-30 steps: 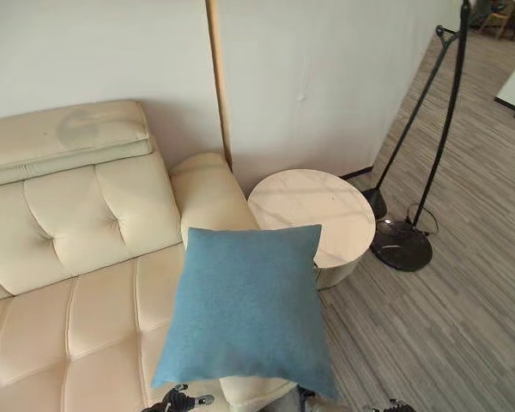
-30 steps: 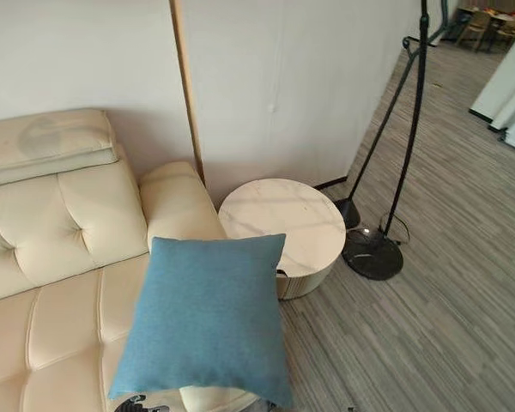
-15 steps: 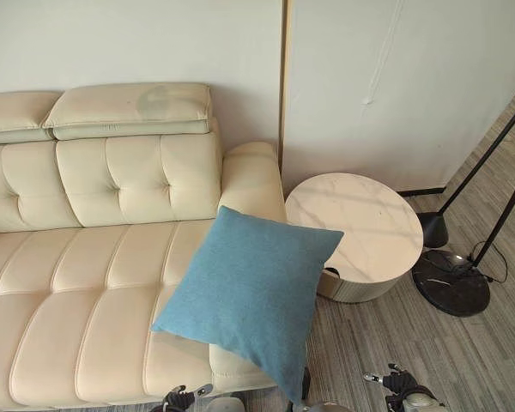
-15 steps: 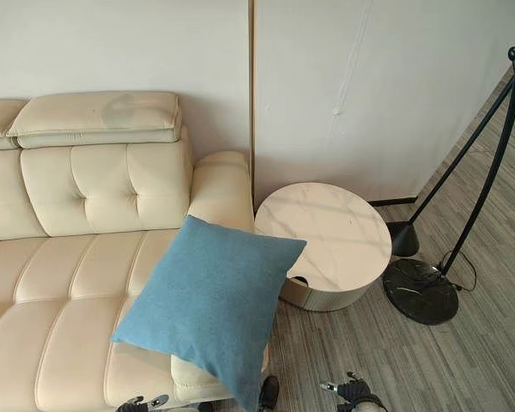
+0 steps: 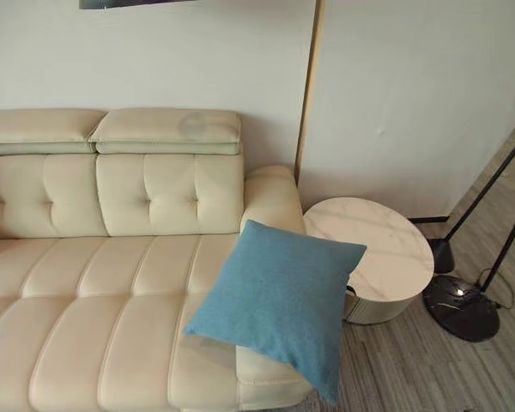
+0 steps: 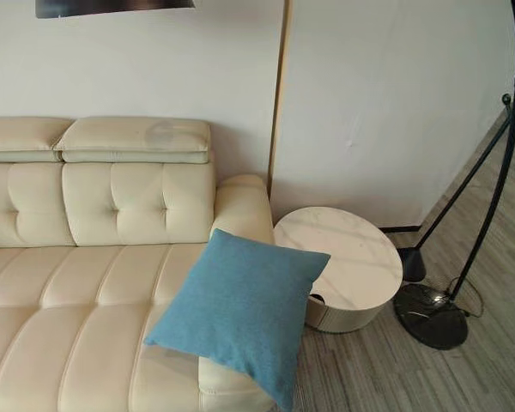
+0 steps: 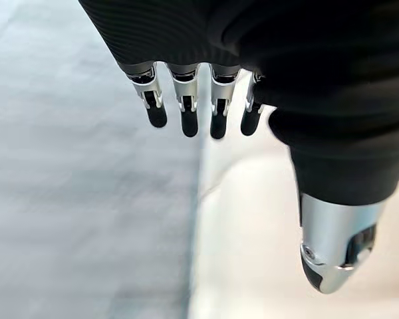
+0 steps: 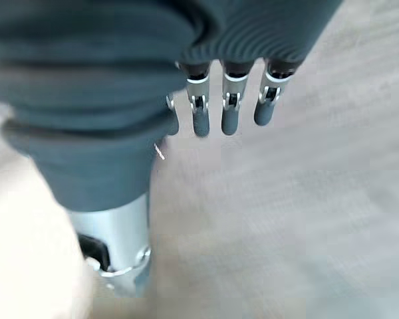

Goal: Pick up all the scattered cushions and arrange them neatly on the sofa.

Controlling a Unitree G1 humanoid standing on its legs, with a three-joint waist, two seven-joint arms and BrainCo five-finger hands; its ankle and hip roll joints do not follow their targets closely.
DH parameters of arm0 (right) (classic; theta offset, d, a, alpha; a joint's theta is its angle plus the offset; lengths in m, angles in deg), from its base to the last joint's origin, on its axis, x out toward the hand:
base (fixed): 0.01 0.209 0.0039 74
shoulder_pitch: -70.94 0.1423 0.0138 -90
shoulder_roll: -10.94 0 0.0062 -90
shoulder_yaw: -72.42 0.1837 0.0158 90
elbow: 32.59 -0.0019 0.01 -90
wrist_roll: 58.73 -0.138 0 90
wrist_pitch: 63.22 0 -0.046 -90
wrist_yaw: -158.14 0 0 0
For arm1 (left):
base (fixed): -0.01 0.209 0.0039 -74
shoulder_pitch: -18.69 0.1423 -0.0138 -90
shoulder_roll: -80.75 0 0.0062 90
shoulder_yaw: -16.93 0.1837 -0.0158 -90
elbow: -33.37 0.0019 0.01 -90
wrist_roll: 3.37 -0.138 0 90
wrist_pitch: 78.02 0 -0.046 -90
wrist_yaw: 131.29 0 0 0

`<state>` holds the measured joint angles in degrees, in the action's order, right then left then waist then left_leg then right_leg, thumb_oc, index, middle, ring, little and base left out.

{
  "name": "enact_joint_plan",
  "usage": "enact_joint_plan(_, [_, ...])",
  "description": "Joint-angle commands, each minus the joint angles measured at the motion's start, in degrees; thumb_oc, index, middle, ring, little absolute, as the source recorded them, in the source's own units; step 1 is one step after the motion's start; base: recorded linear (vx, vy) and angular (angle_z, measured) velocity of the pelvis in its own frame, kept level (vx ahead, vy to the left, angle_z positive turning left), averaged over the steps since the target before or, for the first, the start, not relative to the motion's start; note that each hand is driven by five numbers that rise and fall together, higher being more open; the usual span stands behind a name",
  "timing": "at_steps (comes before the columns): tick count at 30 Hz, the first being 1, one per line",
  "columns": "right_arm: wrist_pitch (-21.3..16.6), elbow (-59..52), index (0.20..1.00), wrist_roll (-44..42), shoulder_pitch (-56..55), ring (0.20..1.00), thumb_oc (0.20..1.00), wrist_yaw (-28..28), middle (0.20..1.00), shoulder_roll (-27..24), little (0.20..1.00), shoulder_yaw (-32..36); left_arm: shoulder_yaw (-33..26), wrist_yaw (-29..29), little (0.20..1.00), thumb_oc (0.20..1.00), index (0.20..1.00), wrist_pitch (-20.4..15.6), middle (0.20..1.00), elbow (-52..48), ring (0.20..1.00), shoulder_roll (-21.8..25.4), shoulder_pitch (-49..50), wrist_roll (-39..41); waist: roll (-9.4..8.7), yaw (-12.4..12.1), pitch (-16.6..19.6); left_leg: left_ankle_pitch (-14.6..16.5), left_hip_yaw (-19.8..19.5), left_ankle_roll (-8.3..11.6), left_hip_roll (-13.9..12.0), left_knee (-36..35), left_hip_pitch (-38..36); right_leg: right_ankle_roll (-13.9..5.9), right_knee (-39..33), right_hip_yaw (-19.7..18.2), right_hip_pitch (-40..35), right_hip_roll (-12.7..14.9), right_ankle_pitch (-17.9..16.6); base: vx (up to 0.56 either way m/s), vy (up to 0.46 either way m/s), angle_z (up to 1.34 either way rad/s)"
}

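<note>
One blue cushion (image 5: 279, 302) lies tilted on the sofa (image 5: 94, 283) at the end beside the round side surface (image 5: 379, 249), one corner hanging past the seat front; it appears not yet handled, and grasping it with both hands to lift it off the sofa is the likely next move. Left hand (image 7: 186, 100) and right hand (image 8: 226, 100) hang released, fingers straight, holding nothing.

Illumination is even, soft and bright. The blue cushion (image 5: 279, 305) casts a faint shadow onto the sofa (image 5: 94, 318) seat beneath it. A dull sheen marks the round table (image 5: 379, 249) top. Both wrist views are blurred beyond the fingers (image 7: 186, 109).
</note>
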<state>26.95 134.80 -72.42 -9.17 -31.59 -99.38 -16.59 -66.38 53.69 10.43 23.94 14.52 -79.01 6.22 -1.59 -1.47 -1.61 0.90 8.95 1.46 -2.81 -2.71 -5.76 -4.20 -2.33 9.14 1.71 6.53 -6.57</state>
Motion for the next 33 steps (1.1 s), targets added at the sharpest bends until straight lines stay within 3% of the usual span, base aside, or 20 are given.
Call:
enact_joint_plan(1, [-1.4,-1.6,1.0,-3.0,7.3,1.0,1.0,-2.6,1.0,1.3,1.0,-2.5,-4.3,0.5,1.0,1.0,1.0,-2.5,1.0,0.5,1.0,-4.4,-4.4,-0.4,0.31,1.2,-1.5,-1.0,-4.1,3.45,-2.1,-2.3,2.6,-3.28,-2.7,1.1,-4.3,0.4,5.2,-0.01,0.117,-0.25])
enact_joint_plan(3, [-2.2,-7.5,1.0,-6.0,10.6,1.0,1.0,-4.2,1.0,0.9,1.0,-2.9,-3.9,0.2,1.0,1.0,1.0,-3.1,1.0,-1.8,1.0,-3.9,-7.7,4.4,0.34,1.8,-1.8,-0.8,-3.6,3.23,-2.0,-2.3,2.8,-3.49,-2.7,0.5,-3.7,0.5,4.8,-0.02,0.094,-0.24])
enact_joint_plan(6, [-3.6,-17.7,1.0,-11.9,15.7,1.0,1.0,-5.8,1.0,5.9,1.0,-6.6,-2.0,0.6,1.0,1.0,1.0,-4.0,1.0,-6.5,1.0,-6.1,-13.4,15.7,0.19,2.4,-2.8,-0.6,-2.8,2.91,-1.7,-2.3,3.3,-3.67,-2.7,-0.6,-2.5,0.7,4.2,-0.04,0.077,-0.19])
enact_joint_plan(10, [-3.5,-36.2,1.0,-13.3,18.5,1.0,1.0,-8.6,1.0,13.2,1.0,-12.9,2.6,2.1,1.0,1.0,1.0,-3.8,1.0,-11.5,1.0,-10.2,-19.2,20.7,-0.2,3.2,-5.6,-1.5,-2.6,2.5,-1.5,-2.3,6.0,-3.65,-2.7,-1.7,0.8,0.8,2.8,-0.15,0.055,-0.12])
enact_joint_plan(11, [-4.4,-42.3,1.0,-14.2,20.0,1.0,1.0,-9.9,1.0,15.3,1.0,-15.9,4.6,3.5,1.0,1.0,1.0,-3.9,1.0,-11.3,1.0,-10.7,-23.4,21.0,-0.72,3.4,-8.0,-2.6,-2.8,2.36,-1.6,-2.3,8.7,-3.62,-2.2,-2.3,3.8,0.8,1.7,-0.19,0.026,-0.07])
enact_joint_plan(17, [-5.2,-43.6,1.0,-13.7,28.6,1.0,1.0,-14.4,1.0,18.7,1.0,-22.2,9.3,5.7,1.0,1.0,1.0,-4.0,1.0,-7.0,1.0,-9.5,-35.9,22.6,-2.81,3.4,-13.3,-3.5,-3.4,2.62,-1.7,3.8,19.3,-3.09,0.9,-2.4,12.2,1.8,0.0,-0.16,0.0,-0.05])
enact_joint_plan(21, [-5.0,-43.9,1.0,-12.2,30.8,1.0,1.0,-16.5,1.0,20.9,1.0,-24.7,12.3,6.9,1.0,1.0,1.0,-3.8,1.0,-6.3,1.0,-10.4,-42.2,21.9,-3.22,3.6,-16.7,-3.0,-4.4,2.79,-1.0,9.0,27.3,-2.8,3.0,-1.8,17.6,2.9,-0.3,-0.08,0.015,0.23])
enact_joint_plan(23, [-5.5,-42.8,1.0,-13.8,33.0,1.0,1.0,-16.8,1.0,22.5,1.0,-26.9,14.1,7.1,1.0,1.0,1.0,-4.6,1.0,-8.8,1.0,-12.4,-45.3,23.6,-3.39,3.6,-18.0,-3.1,-5.0,2.79,-0.7,10.0,30.4,-2.72,3.9,-1.6,20.2,3.4,-0.3,-0.03,0.054,0.23])
enact_joint_plan(25, [-7.5,-44.1,1.0,-20.1,39.8,1.0,1.0,-15.4,1.0,26.0,1.0,-31.5,18.4,5.8,1.0,1.0,1.0,-7.2,1.0,-19.3,1.0,-17.4,-49.8,31.8,-3.21,3.3,-19.7,-3.1,-5.7,2.6,0.0,10.8,33.8,-3.02,4.4,-1.4,23.2,3.9,-0.7,0.0,0.102,0.2])
enact_joint_plan(27, [-8.8,-47.6,1.0,-24.7,38.6,1.0,1.0,-11.1,1.0,25.6,1.0,-33.1,20.8,2.0,0.2,0.2,0.2,-7.6,0.2,-26.7,0.2,-18.3,-48.5,35.7,-3.01,3.3,-19.9,-3.1,-5.8,2.51,0.2,10.9,34.1,-3.17,4.4,-1.3,23.4,4.1,-0.8,0.02,0.06,-0.36])
enact_joint_plan(29, [-9.6,-50.2,1.0,-28.0,37.0,1.0,1.0,-8.5,1.0,25.2,1.0,-33.4,20.7,-1.4,0.2,0.2,0.2,-7.4,0.2,-32.0,0.2,-20.1,-46.2,42.2,-2.93,3.3,-19.9,-3.1,-5.9,2.46,0.3,10.9,34.3,-3.3,4.3,-1.0,23.4,4.2,-0.7,0.02,0.026,0.0])
enact_joint_plan(30, [-9.8,-51.1,0.674,-28.8,36.1,0.674,0.674,-7.8,0.674,25.1,0.674,-33.2,20.6,-2.6,0.2,0.2,0.2,-7.3,0.2,-34.2,0.2,-20.9,-45.2,44.7,-2.86,3.3,-19.8,-3.1,-6.0,2.42,0.4,10.9,34.3,-3.32,4.2,-1.0,23.4,4.1,-0.8,0.03,0.022,0.11])
enact_joint_plan(31, [-10.2,-53.1,0.2,-30.6,34.3,0.2,0.2,-6.4,0.2,25.2,0.2,-32.5,19.8,-4.4,0.2,0.2,0.2,-7.1,0.2,-38.1,0.2,-23.4,-42.7,50.0,-2.87,3.3,-19.6,-2.9,-6.0,2.41,0.5,10.7,34.3,-3.4,4.1,-0.8,23.3,4.2,-0.8,0.02,0.015,-0.05])
enact_joint_plan(33, [-9.9,-54.9,0.2,-30.9,32.9,0.2,0.2,-5.9,0.2,25.3,0.2,-31.9,19.6,-5.1,0.2,0.2,0.2,-7.4,0.2,-41.5,0.2,-25.3,-40.8,53.2,-2.83,3.4,-19.4,-2.8,-6.1,2.35,0.7,10.3,33.8,-3.46,3.8,-0.7,23.0,4.3,-0.8,0.02,0.007,0.0])
